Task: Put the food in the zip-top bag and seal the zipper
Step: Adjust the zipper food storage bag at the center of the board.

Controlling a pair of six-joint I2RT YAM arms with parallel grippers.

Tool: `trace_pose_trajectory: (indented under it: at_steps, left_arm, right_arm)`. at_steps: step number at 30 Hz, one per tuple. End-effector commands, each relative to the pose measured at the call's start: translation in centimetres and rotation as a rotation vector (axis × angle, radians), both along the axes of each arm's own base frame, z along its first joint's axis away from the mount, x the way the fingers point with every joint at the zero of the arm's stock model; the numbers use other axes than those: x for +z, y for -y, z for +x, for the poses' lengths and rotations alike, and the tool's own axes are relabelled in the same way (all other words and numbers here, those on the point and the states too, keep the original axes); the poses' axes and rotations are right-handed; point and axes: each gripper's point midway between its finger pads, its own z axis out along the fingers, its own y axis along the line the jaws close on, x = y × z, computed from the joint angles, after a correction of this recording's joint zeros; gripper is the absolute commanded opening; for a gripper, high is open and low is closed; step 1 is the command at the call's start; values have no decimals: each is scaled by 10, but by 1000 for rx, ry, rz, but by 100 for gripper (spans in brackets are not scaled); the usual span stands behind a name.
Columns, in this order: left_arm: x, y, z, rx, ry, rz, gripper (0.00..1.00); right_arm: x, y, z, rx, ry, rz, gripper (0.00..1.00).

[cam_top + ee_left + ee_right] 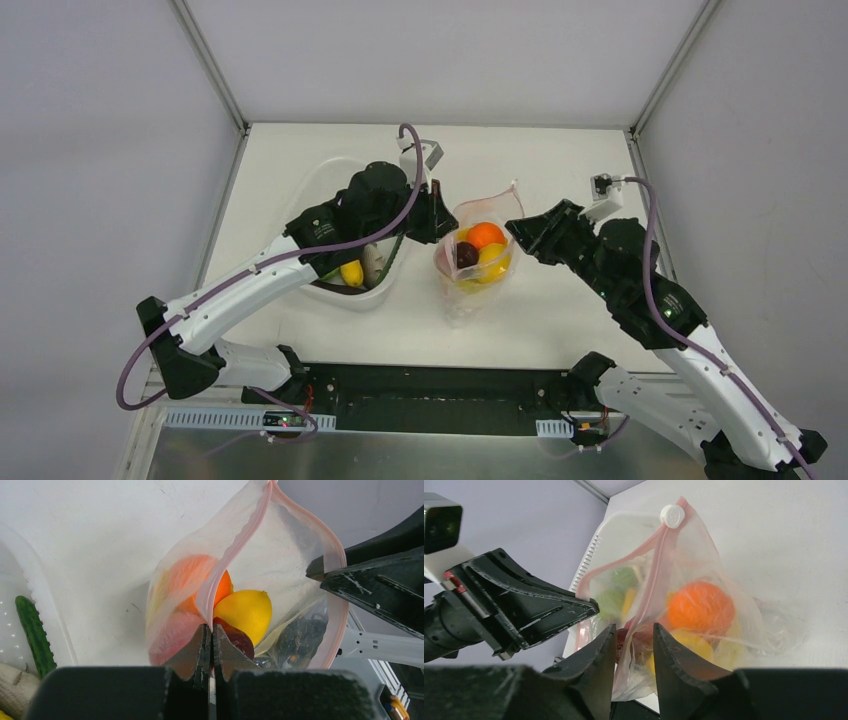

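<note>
The clear zip-top bag (470, 215) stands open at mid-table, its pink zipper (235, 550) forming a loop. It holds an orange fruit (486, 235), a dark purple piece (466, 254) and a yellow lemon (243, 612); a pink piece (172, 632) shows through the film. My left gripper (210, 629) is shut on the near zipper strip at the bag's left side. My right gripper (634, 630) is open at the right side, with loose bag film between its fingers. A white slider (672, 516) sits at the zipper's far end.
The white tub (320, 185) lies left of the bag, under my left arm. It holds a yellow piece (351, 272), a pale cream piece (372, 262) and a green cucumber (32, 630). Grey walls close in the table.
</note>
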Motion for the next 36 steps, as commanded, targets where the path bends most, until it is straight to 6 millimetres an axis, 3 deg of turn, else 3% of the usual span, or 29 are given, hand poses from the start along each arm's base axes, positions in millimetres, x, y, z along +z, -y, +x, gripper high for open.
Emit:
trace_pose_trajectory:
  at_steps: [1,2,9,19,25,27,31,36]
  left_arm:
    - [32,-1,-4,-20,60,-89,0]
    - [30,-2,-3,-17,60,-83,0]
    - [28,-5,-4,-13,62,-79,0]
    - [27,-22,4,79,94,-72,0]
    - [14,-36,10,143,79,-51,26]
    - [9,-40,11,148,67,-37,46]
    - [6,-46,10,162,64,-34,69]
    - [7,-55,9,177,79,-34,80]
  right_arm:
    - [21,1,2,-16,13,28,36]
    - [22,1,2,-16,11,25,35]
    - [22,5,1,-21,4,-5,6]
    - [47,-5,-13,71,107,92,3]
    - [35,-9,-5,60,79,72,3]
    - [32,-12,-3,63,70,69,3]
    - [29,-12,0,52,65,68,2]
    - [28,-11,1,44,66,69,2]
